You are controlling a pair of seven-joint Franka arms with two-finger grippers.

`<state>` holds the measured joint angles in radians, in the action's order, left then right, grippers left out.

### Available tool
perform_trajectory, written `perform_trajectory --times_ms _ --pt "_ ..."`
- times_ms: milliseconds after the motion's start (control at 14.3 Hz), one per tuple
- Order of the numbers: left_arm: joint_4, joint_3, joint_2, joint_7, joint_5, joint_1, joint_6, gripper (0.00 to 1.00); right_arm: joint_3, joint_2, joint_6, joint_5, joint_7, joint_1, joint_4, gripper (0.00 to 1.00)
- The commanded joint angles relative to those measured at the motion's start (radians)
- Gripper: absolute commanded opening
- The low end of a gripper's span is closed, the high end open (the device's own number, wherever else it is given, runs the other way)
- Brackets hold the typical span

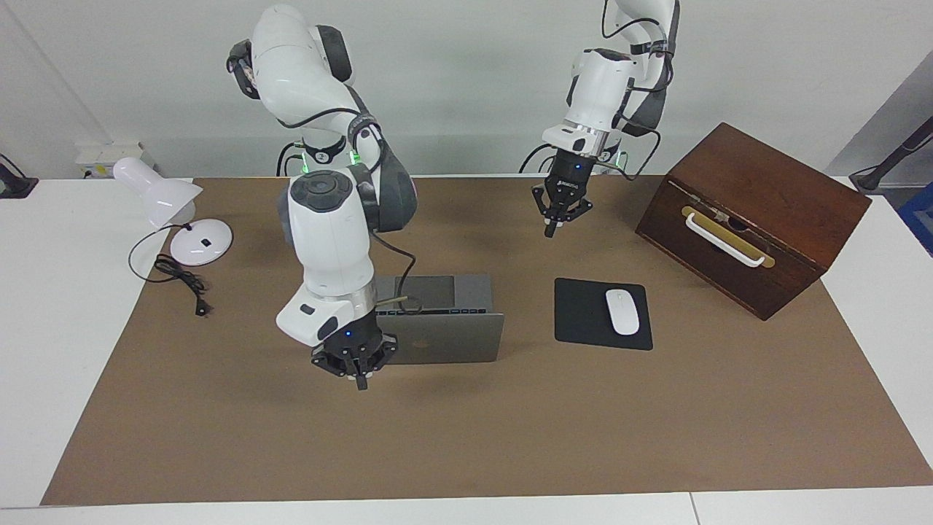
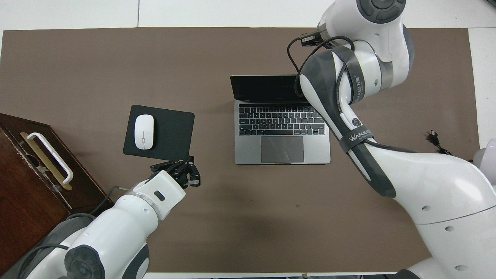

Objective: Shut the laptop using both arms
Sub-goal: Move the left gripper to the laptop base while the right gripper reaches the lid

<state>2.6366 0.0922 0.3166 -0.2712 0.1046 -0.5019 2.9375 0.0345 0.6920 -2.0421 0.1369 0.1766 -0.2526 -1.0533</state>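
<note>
Brown paper covers the table (image 1: 510, 437), and the laptop (image 1: 452, 335) stands open near its middle, lid upright, keyboard toward the robots. The right gripper (image 1: 359, 364) hangs at the lid's outer face, at the corner toward the right arm's end; whether it touches, and how its fingers stand, cannot be told. The left gripper (image 1: 560, 215) moves over bare paper, fingers seemingly together. Closing has not begun; the whole lid must still fold down.

The right arm (image 1: 328, 219) reached far out, its gripper (image 1: 358, 364) pointing down. The left gripper (image 1: 560, 211) was well above the table, fingers close together.
</note>
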Motion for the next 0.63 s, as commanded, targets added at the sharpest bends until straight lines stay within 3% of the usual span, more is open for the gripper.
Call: perform_trajectory --times_ms 0,349,558 --pt "0.014 -0.008 -0.094 -0.005 0.01 -0.064 0.147 0.0 0.012 -0.005 0.005 -0.02 0.023 0.021 -0.002 0.0" --pt "0.011 -0.008 -0.23 -0.003 0.01 -0.131 0.352 0.0 0.012 -0.005 0.008 -0.03 0.023 0.021 -0.002 0.0" --pt "0.005 -0.008 -0.26 -0.003 0.01 -0.155 0.387 0.0 0.012 -0.008 0.016 -0.039 0.023 0.033 -0.005 0.0"
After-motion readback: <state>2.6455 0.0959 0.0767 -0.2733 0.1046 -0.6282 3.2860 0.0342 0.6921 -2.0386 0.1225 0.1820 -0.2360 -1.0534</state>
